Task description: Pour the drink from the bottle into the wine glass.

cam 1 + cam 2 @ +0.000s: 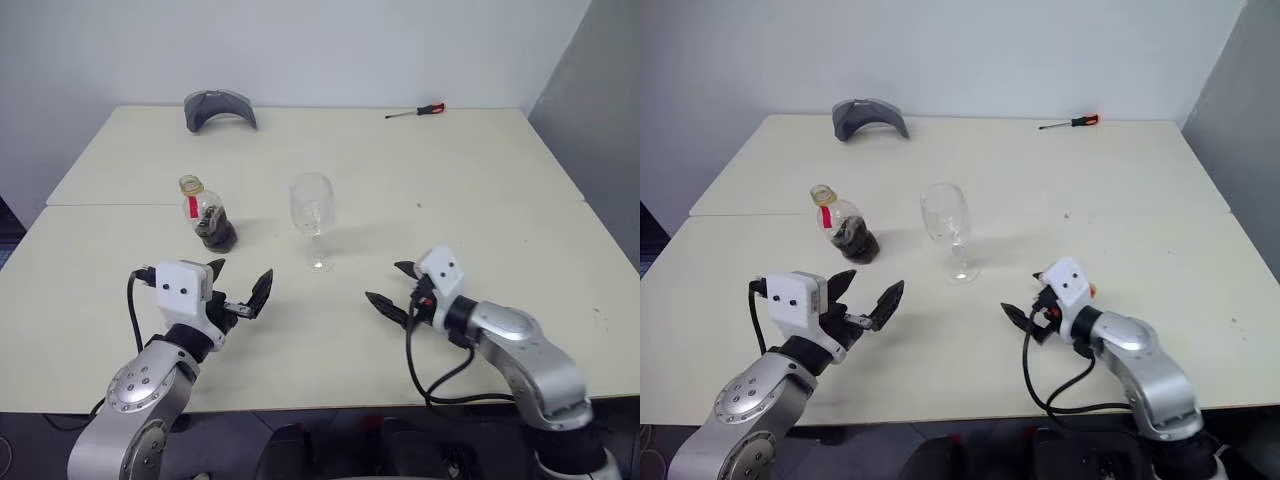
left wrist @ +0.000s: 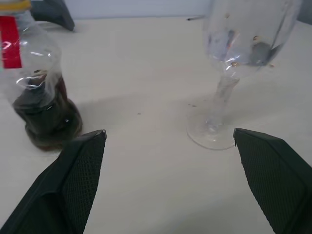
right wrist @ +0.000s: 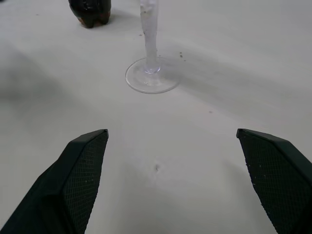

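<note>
The bottle (image 1: 207, 212) stands upright on the cream table (image 1: 450, 190), left of centre, with the dark drink (image 1: 217, 233) filling its lower part. A little to its right stands the clear wine glass (image 1: 312, 215), upright, with only small specks in its bowl. My left gripper (image 1: 243, 272) is open, nearer than the bottle and pointing between bottle and glass, touching neither. My right gripper (image 1: 385, 283) is open, nearer than the glass and to its right. The left wrist view has the bottle (image 2: 39, 97) and the glass (image 2: 234, 73) ahead of the fingers. The right wrist view faces the glass foot (image 3: 151, 78).
A grey curved object (image 1: 220, 108) lies at the back left of the table. A red-handled screwdriver (image 1: 418, 111) lies at the back right. A seam (image 1: 110, 204) crosses the tabletop behind the bottle. The table's front edge runs just under both arms.
</note>
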### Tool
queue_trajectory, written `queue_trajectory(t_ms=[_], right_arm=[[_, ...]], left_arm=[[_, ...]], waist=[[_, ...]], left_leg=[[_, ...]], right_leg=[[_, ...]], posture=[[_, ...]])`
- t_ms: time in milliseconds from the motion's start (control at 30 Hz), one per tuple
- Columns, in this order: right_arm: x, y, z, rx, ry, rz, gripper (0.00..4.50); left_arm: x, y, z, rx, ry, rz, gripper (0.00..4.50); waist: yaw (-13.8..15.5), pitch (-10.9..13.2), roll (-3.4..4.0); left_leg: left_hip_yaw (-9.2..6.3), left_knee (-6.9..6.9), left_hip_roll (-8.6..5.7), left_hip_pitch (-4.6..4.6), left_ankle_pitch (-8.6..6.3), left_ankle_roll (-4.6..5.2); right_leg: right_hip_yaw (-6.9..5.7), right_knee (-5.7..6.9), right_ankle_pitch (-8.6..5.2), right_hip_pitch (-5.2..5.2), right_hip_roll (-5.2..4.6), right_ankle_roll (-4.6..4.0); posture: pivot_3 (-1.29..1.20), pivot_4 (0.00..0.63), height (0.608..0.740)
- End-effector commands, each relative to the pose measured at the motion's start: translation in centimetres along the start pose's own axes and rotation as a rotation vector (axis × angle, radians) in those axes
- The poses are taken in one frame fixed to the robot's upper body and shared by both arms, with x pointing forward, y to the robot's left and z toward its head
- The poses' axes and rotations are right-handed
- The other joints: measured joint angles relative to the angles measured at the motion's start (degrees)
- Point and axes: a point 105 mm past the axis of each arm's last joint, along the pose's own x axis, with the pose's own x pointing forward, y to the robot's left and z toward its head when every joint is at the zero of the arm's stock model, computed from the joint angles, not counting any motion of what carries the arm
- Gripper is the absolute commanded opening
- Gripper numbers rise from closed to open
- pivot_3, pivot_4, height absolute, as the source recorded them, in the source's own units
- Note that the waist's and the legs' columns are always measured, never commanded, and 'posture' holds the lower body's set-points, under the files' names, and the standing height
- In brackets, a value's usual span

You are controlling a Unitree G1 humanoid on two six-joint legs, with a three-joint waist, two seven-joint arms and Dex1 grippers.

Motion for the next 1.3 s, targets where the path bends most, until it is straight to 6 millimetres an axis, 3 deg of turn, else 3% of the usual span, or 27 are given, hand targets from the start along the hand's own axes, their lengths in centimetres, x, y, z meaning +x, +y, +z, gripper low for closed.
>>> queue_trajectory(t_ms=[33,300,467,567,867,1300], right_arm=[[-1.3,0.8,1.8,-0.021,-0.059,0.041,4.49],[-3.2,2.6,2.1,-0.053,-0.053,0.188,4.49],[-4.3,3.8,3.0,-0.024,-0.087,0.26,4.49],[-4.7,4.3,3.3,-0.014,-0.096,0.282,4.49],[-5.1,4.6,4.4,0.004,-0.129,0.268,4.49],[-5.2,3.4,5.5,0.021,-0.148,0.197,4.49]], left_arm=[[-0.5,0.2,1.0,0.031,-0.043,0.063,4.5],[-0.4,2.8,-0.1,0.076,-0.021,0.188,4.5],[0.7,5.0,0.3,0.099,-0.048,0.267,4.5],[1.1,5.3,0.7,0.112,-0.073,0.274,4.5],[1.9,6.1,0.4,0.121,-0.088,0.296,4.5],[3.6,8.0,1.5,0.137,-0.122,0.268,4.5]], waist=[[0.0,0.0,0.0],[0.0,0.0,-0.01],[0.3,0.0,-0.03],[0.5,0.0,-0.05],[1.0,0.0,-0.06],[1.2,0.0,-0.08]], left_leg=[[0.01,0.0,0.0,0.0,0.0,0.0],[0.0,0.01,-0.02,0.01,0.0,0.01],[-0.02,0.02,-0.02,0.01,0.0,0.01],[-0.01,0.04,-0.02,0.0,-0.01,0.01],[-0.02,0.07,-0.01,-0.02,-0.01,0.01],[-0.02,0.1,-0.01,-0.03,0.0,0.01]], right_leg=[[0.0,0.0,0.0,0.0,0.0,0.0],[0.01,-0.02,0.0,0.02,0.02,0.0],[-0.02,-0.02,0.0,0.04,0.04,0.0],[-0.01,-0.04,0.0,0.05,0.04,0.0],[-0.02,-0.03,0.0,0.05,0.04,0.0],[-0.03,-0.01,0.0,0.05,0.04,0.0]], posture=[[0.0,0.15,0.74],[0.0,0.15,0.74],[0.0,0.15,0.74],[0.0,0.15,0.74],[0.0,0.15,0.74],[0.0,0.15,0.74]])
